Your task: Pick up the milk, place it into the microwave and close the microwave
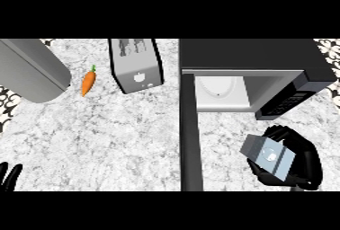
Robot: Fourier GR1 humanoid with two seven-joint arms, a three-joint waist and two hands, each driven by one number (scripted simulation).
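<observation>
The milk carton (269,156), grey-blue with a white mark, is lifted in front of the microwave (256,56), and my right hand (302,161) is curled round it at the lower right. The microwave stands at the back right with its door (189,134) swung open toward me, edge-on as a dark vertical bar. Its white cavity with the turntable plate (219,87) shows behind the carton. My left hand (9,176) rests at the lower left edge, fingers up and open.
A silver toaster (136,65) stands at the back centre, with a carrot (88,82) lying on the counter to its left. A large grey rounded appliance (30,69) fills the back left corner. The marble counter (100,139) spreads across the left and middle.
</observation>
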